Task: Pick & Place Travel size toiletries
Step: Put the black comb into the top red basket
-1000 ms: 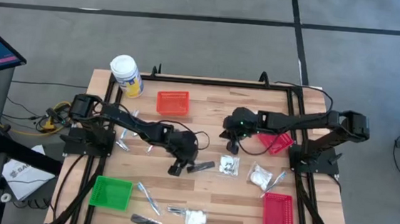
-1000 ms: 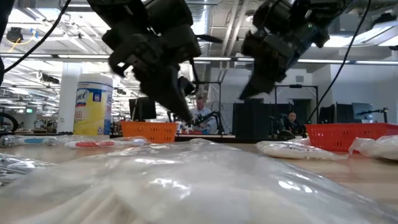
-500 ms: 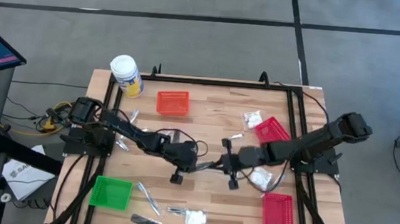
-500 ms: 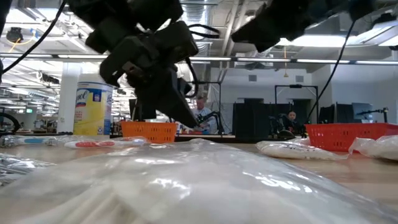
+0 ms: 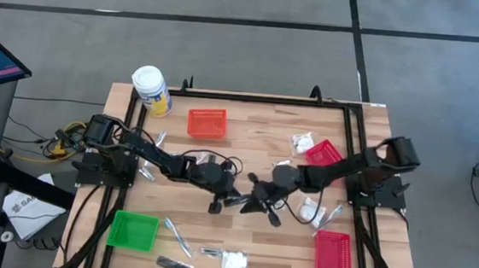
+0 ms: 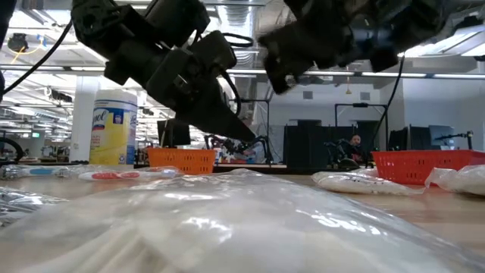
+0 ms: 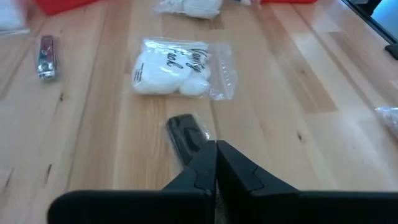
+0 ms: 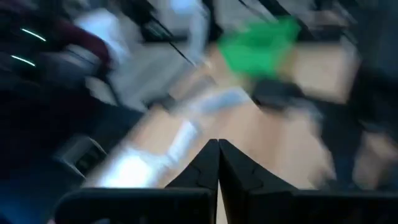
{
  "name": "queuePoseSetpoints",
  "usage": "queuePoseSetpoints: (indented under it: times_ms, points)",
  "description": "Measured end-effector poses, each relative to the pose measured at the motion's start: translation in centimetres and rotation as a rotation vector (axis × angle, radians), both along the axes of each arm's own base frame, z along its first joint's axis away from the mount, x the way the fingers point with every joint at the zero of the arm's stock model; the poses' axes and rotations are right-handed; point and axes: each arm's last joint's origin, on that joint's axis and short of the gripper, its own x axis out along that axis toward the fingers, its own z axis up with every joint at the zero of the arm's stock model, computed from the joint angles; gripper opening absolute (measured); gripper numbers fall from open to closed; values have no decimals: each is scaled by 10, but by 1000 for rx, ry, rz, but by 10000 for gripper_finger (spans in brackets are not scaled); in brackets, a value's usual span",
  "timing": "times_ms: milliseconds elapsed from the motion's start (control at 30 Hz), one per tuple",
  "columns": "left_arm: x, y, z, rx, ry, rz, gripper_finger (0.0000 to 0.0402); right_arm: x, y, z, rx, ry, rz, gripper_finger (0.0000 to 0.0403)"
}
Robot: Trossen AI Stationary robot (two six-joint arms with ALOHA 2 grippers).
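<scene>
Travel size toiletries lie scattered on the wooden table: white clear-wrapped packets (image 5: 233,264) (image 5: 310,212), clear-wrapped sticks (image 5: 176,237), and a dark sachet (image 7: 184,134). In the left wrist view, another white packet (image 7: 171,65) lies just beyond the dark sachet. My left gripper (image 7: 216,149) is shut near the table's middle (image 5: 227,202), slanting down, with its tips at the sachet's near end. My right gripper (image 8: 217,146) is shut and stands tip to tip with it (image 5: 253,205), above the table. That wrist view is blurred. My left gripper's shut fingertips (image 7: 205,163) overlap the near end of the dark sachet (image 7: 186,146), which lies flat on the table. Whether they touch it I cannot tell.
A white-lidded jar (image 5: 150,88) stands at the far left corner. An orange basket (image 5: 207,121) sits at the back, a green basket (image 5: 133,230) at the near left, and red baskets at the right (image 5: 328,154) (image 5: 333,254). A big clear-wrapped packet (image 6: 227,220) lies right before the low camera.
My right gripper has swung from the far right, beside the red basket, toward the near edge and then left to the table's middle. It has tipped from steeply down to nearly level. My left gripper has stayed about in place and tipped flatter, its tips swinging toward the right.
</scene>
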Motion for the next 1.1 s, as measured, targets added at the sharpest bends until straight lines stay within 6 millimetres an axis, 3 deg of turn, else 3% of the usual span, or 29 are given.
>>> queuePoseSetpoints:
  times_ms: [100, 300, 633, 1100]
  points:
    - [-1, 1, -1, 9, 5, 21, 3, 4, -1, -5, 34, 13, -41, 0]
    - [-1, 0, -1, 15, 2, 32, 3, -6, -3, -11, -145, 153, -325, 0]
    - [0, 1, 0, 1, -5, 46, 3, -17, 3, -34, -247, 337, -286, 0]
    - [0, 0, 1, 1, -18, 44, 3, -13, -6, -36, -247, 336, -314, 0]
